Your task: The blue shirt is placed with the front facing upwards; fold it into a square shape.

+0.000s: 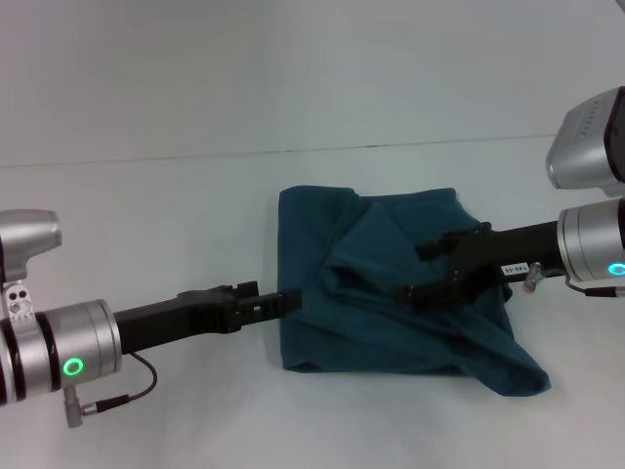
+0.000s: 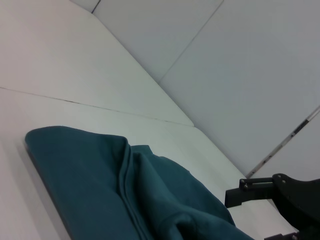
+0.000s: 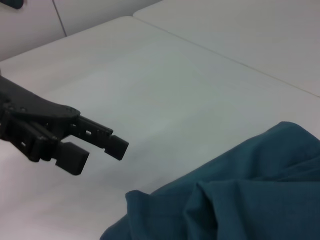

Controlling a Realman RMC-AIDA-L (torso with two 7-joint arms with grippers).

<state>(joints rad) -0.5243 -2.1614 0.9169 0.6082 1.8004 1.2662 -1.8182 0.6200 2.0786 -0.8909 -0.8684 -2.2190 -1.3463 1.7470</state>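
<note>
I see the blue shirt [image 1: 391,283] folded roughly square on the bench [image 1: 146,215]. My left tool [image 1: 283,301] sits at its left edge, released. My right tool [image 1: 420,269] hovers above it, spread wide.

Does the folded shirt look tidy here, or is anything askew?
Not tidy. The dark teal-blue shirt is a rumpled bundle: a loose corner sticks out toward the robot's right at the near edge, and ridged folds cross the top. Left gripper and right gripper are both open.
</note>
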